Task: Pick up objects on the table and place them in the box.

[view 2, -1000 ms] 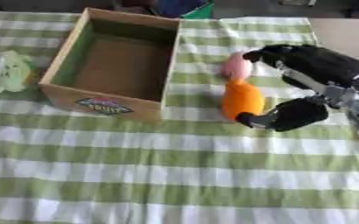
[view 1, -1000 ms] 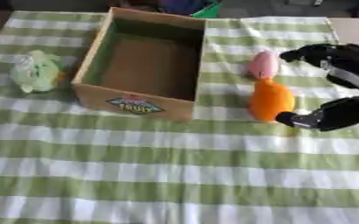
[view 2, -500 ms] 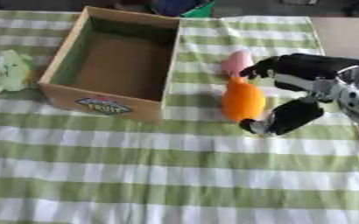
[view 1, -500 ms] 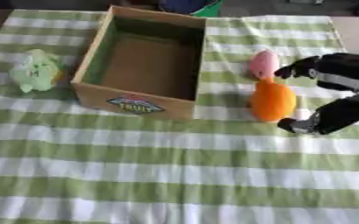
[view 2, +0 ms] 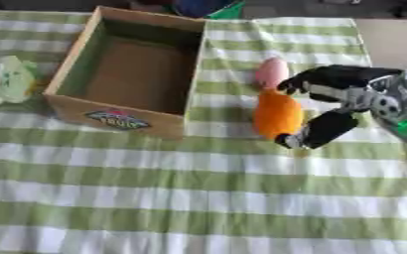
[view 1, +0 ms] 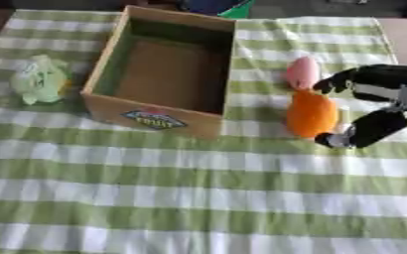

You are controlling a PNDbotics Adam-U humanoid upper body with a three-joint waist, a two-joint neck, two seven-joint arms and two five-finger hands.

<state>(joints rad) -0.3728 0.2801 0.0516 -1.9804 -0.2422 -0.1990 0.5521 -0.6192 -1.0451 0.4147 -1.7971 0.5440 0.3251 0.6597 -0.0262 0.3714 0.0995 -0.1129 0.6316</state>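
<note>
Your brown cardboard box (view 1: 102,74) holds nothing yet, and your right hand (view 2: 346,101) has its fingers spread around the soft orange toy (view 2: 277,115).

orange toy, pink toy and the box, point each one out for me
orange toy (view 1: 311,114), left eye view, middle of its body
pink toy (view 1: 302,72), left eye view, middle of its visible side
box (view 1: 153,119), left eye view, near wall at the label
</note>
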